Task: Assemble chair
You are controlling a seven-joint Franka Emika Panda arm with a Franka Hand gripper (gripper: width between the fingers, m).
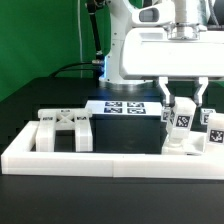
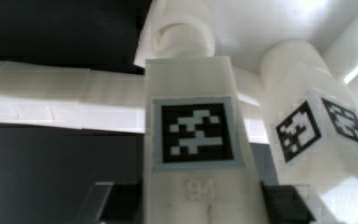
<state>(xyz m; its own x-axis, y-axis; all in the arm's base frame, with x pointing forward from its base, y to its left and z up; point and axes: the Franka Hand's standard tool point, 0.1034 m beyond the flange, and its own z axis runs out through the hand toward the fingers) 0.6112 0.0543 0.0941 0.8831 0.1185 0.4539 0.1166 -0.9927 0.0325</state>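
Currently, a tagged chair post [image 1: 183, 122] stands upright at the exterior view's right and is clamped by the gripper [image 1: 184, 107]. If gripped loosely, it could be tipped against the neighbouring parts [image 1: 213, 130].

Robotics lab bench: a robot arm [image 1: 165, 50] stands at the back of a black table [image 1: 30, 100], with a plain green backdrop [image 1: 40, 30] behind it and a cable [image 1: 68, 70] trailing across the top. The marker board [image 1: 125, 108] lies flat on the table, and several white parts [image 1: 183, 122] carry printed black-and-white tags, seen close in the wrist view. A low white fence [image 1: 100, 160] edges the work area.
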